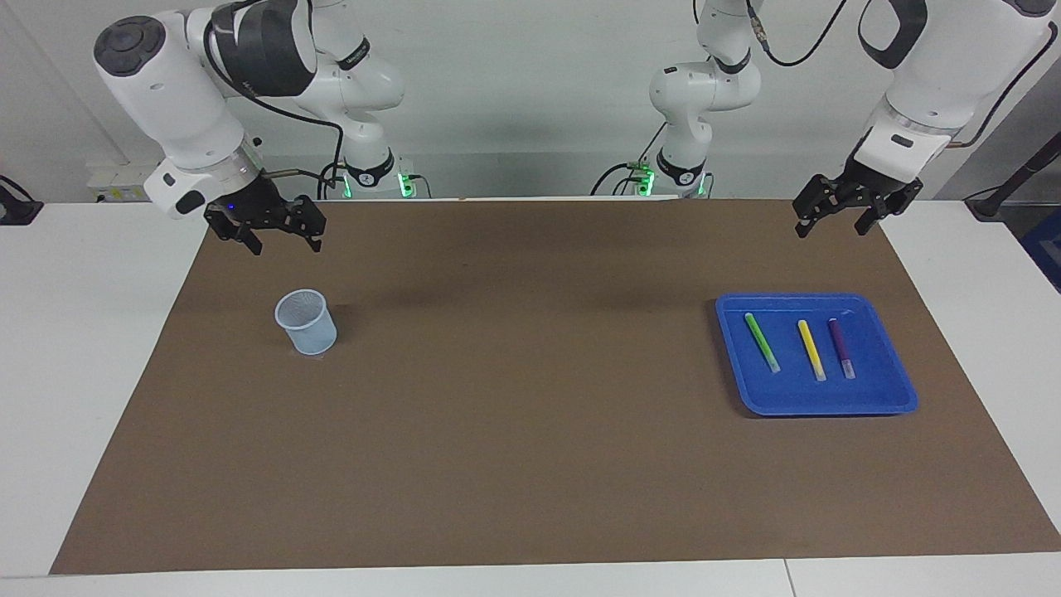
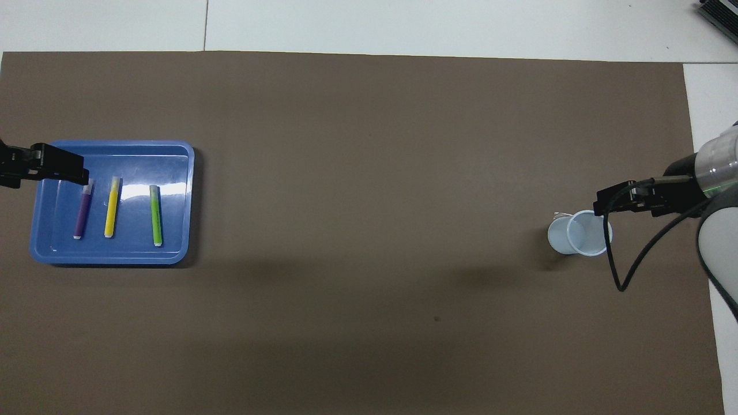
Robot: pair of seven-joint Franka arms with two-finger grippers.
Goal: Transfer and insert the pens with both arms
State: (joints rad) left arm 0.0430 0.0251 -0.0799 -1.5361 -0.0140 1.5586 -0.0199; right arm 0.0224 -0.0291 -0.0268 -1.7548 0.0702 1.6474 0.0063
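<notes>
Two grippers are mine, and both hang empty with their fingers spread wide, up over the brown mat (image 1: 530, 431).

Reading the facing view from its left edge: my right gripper (image 1: 269, 225) sits at the upper left of the frame, raised over the mat just above the pale plastic cup (image 1: 306, 322). The cup stands upright, mouth up, at left of centre, which I take to be where pens get inserted; keeping this hand close by makes sense if it is to receive a pen and drop it in.

The middle of the frame is bare mat, a likely handover zone.

At the right of the frame lies the blue tray (image 1: 899, 400), flat on the mat. In it the three pens lie side by side, apart from each other, roughly parallel: the green pen (image 1: 762, 342), then the yellow pen (image 1: 811, 349), then the purple pen (image 1: 841, 348). Spaced so, each leaves room for fingers on either side.

My left gripper (image 1: 845, 207) is at the upper right, raised above the tray, touching nothing. No pen has been lifted yet, so I judge the task to be at its start.
</notes>
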